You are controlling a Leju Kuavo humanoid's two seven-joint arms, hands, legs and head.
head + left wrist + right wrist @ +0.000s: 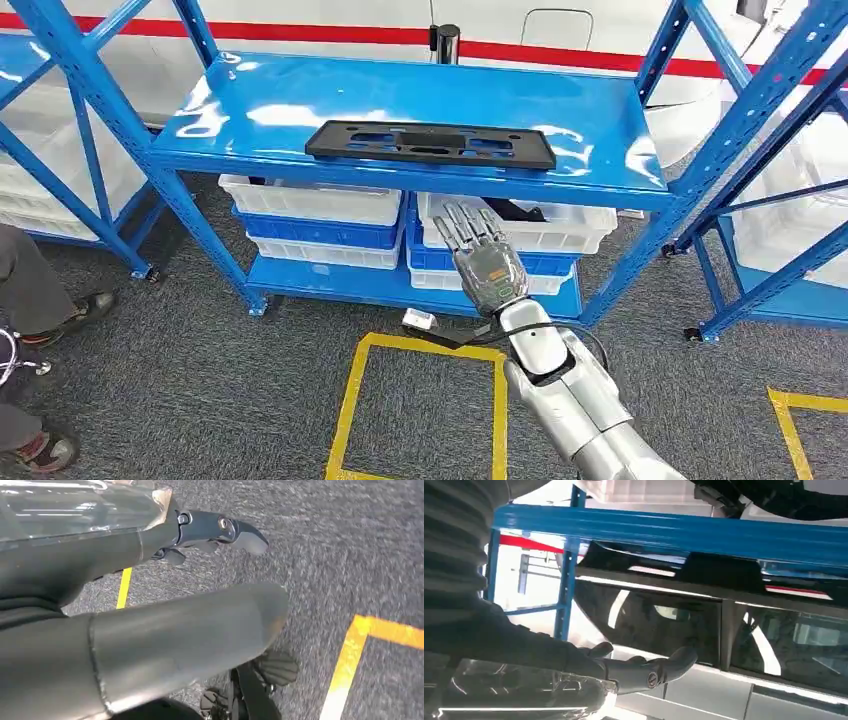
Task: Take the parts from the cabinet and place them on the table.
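The right hand hangs empty, fingers spread, below the black part lying flat on the blue shelf. It should rise above the shelf edge and grip the part's near rim squarely. The left hand hangs over the floor, seemingly empty.

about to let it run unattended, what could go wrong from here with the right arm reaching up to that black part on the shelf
1. The right robot hand is open and sits below the shelf edge; rising straight up, it may strike that edge.
2. The black part is long, flat and lies near the front edge; a one-handed grasp off-centre could tip it or slide it off.
3. A person's shoes are close by on the floor; a dropped part might land near them.
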